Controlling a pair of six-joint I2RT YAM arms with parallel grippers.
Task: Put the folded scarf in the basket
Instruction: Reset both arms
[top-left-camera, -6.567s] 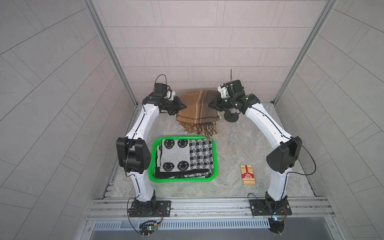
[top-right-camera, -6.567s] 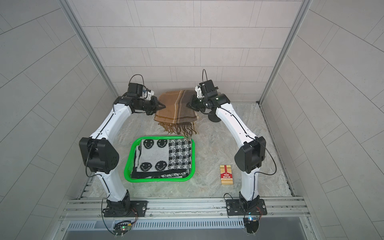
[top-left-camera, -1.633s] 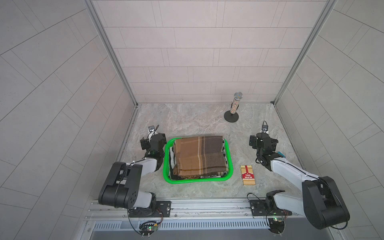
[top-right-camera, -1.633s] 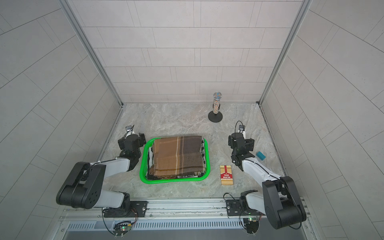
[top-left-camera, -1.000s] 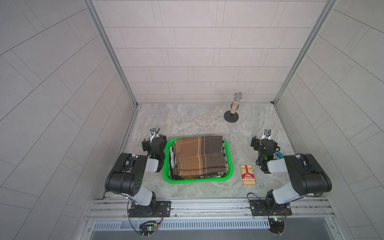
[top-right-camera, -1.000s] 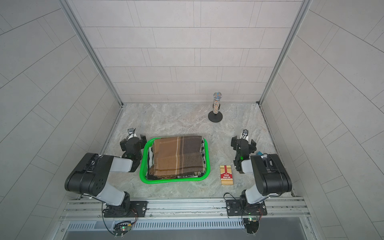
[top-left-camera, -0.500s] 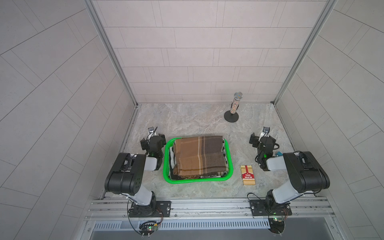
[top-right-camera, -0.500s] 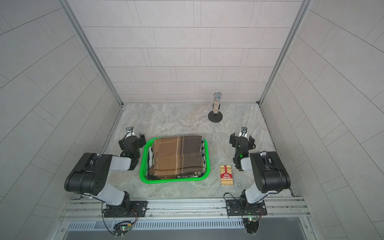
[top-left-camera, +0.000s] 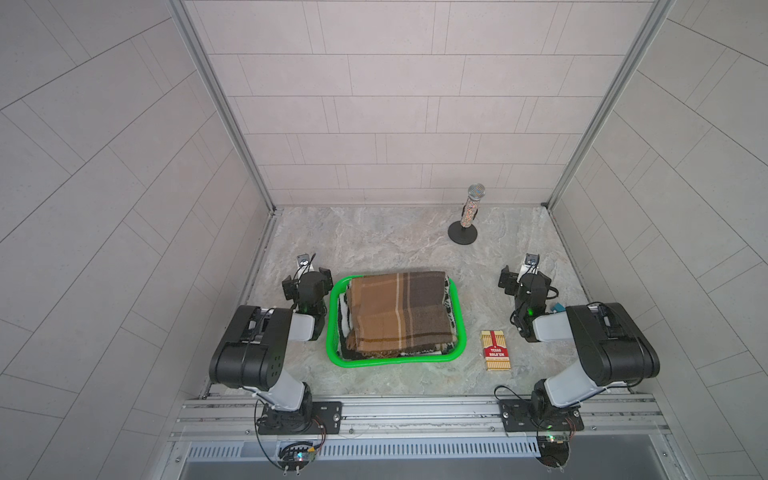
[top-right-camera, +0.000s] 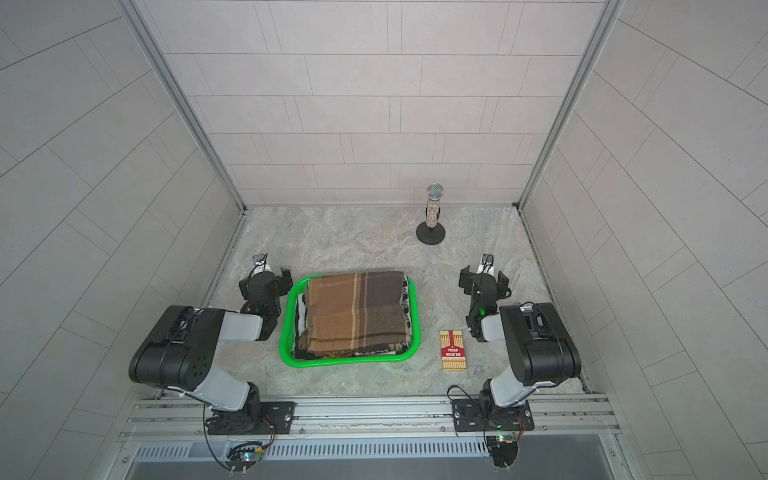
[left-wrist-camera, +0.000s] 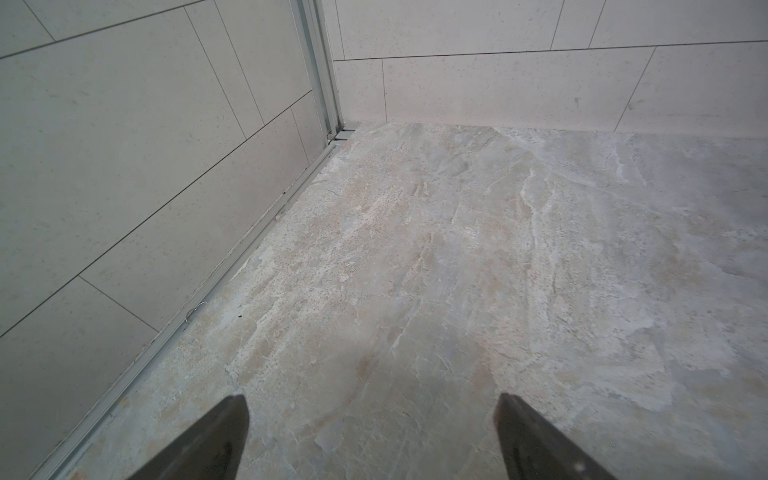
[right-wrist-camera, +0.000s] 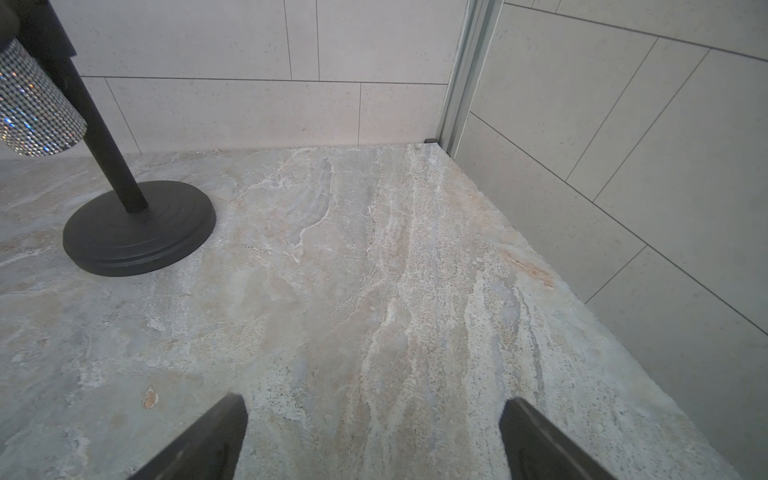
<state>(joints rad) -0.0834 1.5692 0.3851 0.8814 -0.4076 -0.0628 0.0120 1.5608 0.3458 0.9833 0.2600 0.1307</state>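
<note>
A brown plaid folded scarf (top-left-camera: 399, 311) is laid flat inside the bright green basket (top-left-camera: 331, 332), on top of a black-and-white patterned cloth (top-left-camera: 343, 324). The left gripper (top-left-camera: 308, 282) is seen just beside the basket's left side, and the right gripper (top-left-camera: 524, 284) well off its right side. Both claws are spread wide with nothing held, above bare marbled table (left-wrist-camera: 457, 249). A red card box (top-left-camera: 494, 350) is placed right of the basket. A glittery microphone (top-left-camera: 471, 212) is stood upright beyond the basket's far right corner.
</note>
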